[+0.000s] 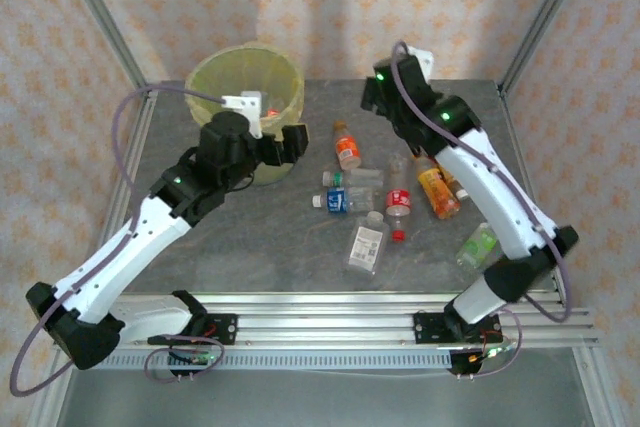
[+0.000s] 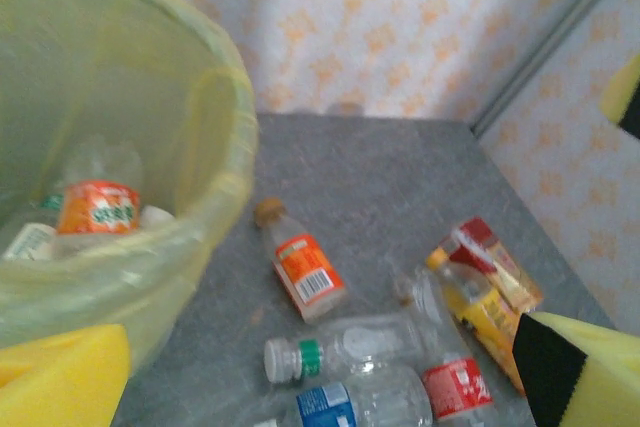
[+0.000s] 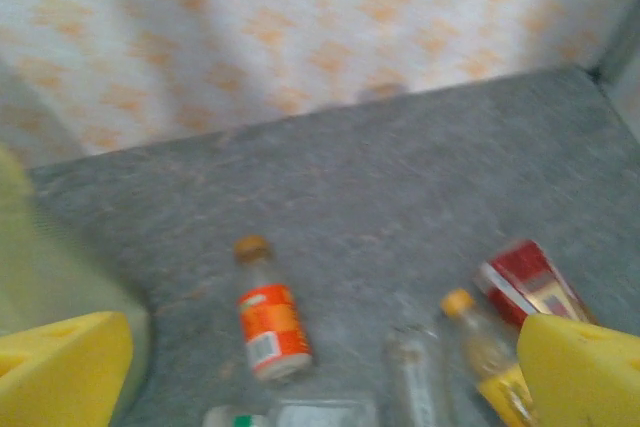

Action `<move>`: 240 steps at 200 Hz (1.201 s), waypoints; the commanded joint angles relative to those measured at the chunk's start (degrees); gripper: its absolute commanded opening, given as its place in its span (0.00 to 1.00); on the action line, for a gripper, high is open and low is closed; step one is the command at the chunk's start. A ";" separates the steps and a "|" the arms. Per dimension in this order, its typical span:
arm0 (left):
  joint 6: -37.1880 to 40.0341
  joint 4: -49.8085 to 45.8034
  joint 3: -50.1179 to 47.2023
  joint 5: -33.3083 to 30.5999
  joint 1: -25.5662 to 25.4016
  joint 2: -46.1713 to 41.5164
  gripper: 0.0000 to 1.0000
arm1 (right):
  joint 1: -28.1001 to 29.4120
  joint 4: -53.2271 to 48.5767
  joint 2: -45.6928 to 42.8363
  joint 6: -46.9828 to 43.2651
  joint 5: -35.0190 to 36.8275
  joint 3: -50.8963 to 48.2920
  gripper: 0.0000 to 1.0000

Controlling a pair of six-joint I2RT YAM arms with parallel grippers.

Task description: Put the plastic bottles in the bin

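Left gripper [image 2: 320, 375] and right gripper [image 3: 320, 372] gape wide, empty. Inside the bin [image 2: 215, 127] lies an orange-labelled bottle [image 2: 97, 207], writing unreadable. Toward the tabletop's [image 2: 350, 162] far edge, an orange bottle [image 2: 308, 272] shows a barcode [image 2: 318, 286].

Seen from above, the bottles [image 1: 398, 197] crowd the centre of the table [image 1: 280, 247] and spread toward 3 o'clock. Several touch each other, so the gaps there are narrow. The orange bottle [image 1: 347, 148] at 12 o'clock lies apart, with bare surface around it. The green bottle [image 1: 478, 244] lies at 4 o'clock, close under the right arm [image 1: 495, 187]. The bin [image 1: 200, 77] blocks 10 to 11 o'clock, and its mouth is partly covered from above. The left gripper [image 1: 292, 143] hangs over the bin's front rim. The left arm [image 1: 150, 222] crosses 8 o'clock. The surface from 6 to 7 o'clock and the far strip at 1 o'clock are bare.
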 commanded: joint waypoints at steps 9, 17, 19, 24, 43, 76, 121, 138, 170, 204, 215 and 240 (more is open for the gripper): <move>5.34 0.46 -2.15 2.42 -5.23 4.25 1.00 | -6.04 -1.35 -12.94 9.19 3.32 -14.79 0.99; 6.47 0.00 -2.09 2.51 -6.37 5.52 1.00 | -7.73 -1.50 -15.79 10.19 2.70 -18.12 0.99; 6.67 -0.20 -2.03 2.48 -6.64 5.86 1.00 | -8.16 -1.55 -16.47 10.40 2.54 -18.86 0.99; 7.03 -0.89 -1.77 2.45 -7.29 6.64 1.00 | -9.14 -1.88 -18.11 10.88 2.23 -20.67 0.99; 6.93 -3.31 -1.10 1.01 -9.72 9.56 1.00 | -11.69 -3.79 -23.12 12.23 2.61 -25.52 0.99; 4.02 -5.47 0.46 0.24 -15.30 16.19 1.00 | -12.68 -6.64 -27.27 13.70 5.37 -29.99 0.99; 0.44 -9.28 5.24 -3.67 -22.07 26.93 1.00 | -12.92 -7.32 -26.76 13.75 7.15 -30.45 0.99; -0.82 -11.47 7.08 -5.17 -23.00 30.34 1.00 | -12.87 -6.76 -26.63 13.72 7.24 -30.74 0.99; -2.34 -12.71 8.18 -2.70 -24.65 34.51 1.00 | -12.90 -6.01 -26.56 14.52 7.14 -32.52 0.99; -3.08 -12.54 9.49 -1.93 -27.03 37.17 1.00 | -12.97 -4.71 -26.46 14.45 6.73 -34.22 0.99; -3.54 -12.75 9.93 -1.79 -27.20 37.95 1.00 | -12.99 -4.46 -26.31 14.26 6.76 -34.47 0.99; -4.66 -13.31 10.69 -1.58 -27.61 39.35 1.00 | -12.95 -4.07 -26.18 13.66 6.76 -34.84 0.99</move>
